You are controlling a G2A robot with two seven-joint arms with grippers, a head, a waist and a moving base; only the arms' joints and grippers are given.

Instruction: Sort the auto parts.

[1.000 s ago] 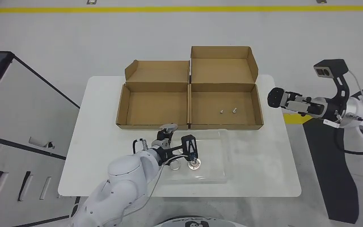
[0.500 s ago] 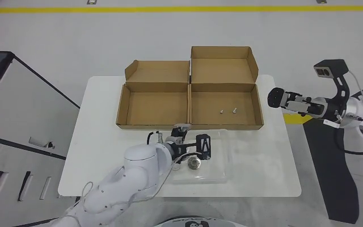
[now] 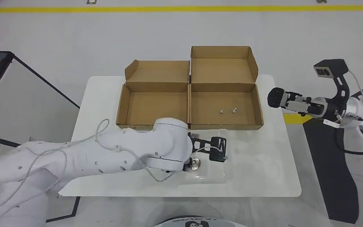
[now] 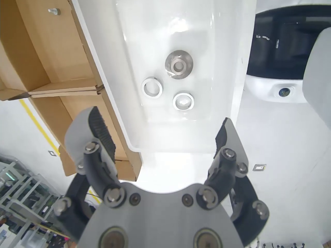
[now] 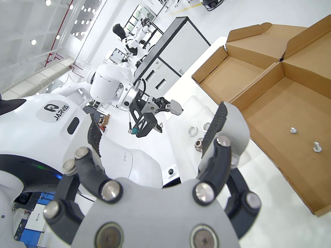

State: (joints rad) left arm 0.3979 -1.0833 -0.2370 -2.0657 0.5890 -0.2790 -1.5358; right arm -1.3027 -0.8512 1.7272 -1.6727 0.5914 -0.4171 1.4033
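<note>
Sweeping rightward over the tray (image 4: pixel 85 39) at the front edge of the counter (image 3: pixel 102 142), the left claw (image 4: pixel 161 119) hangs apart and empty; two rings (image 4: pixel 152 87) (image 4: pixel 183 101) and a flanged nut (image 4: pixel 179 64) lie unsorted inside, so no grasp is made yet.

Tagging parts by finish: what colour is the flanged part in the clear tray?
Flanged part: dull silver-grey metal, clearest in the left wrist view.
</note>
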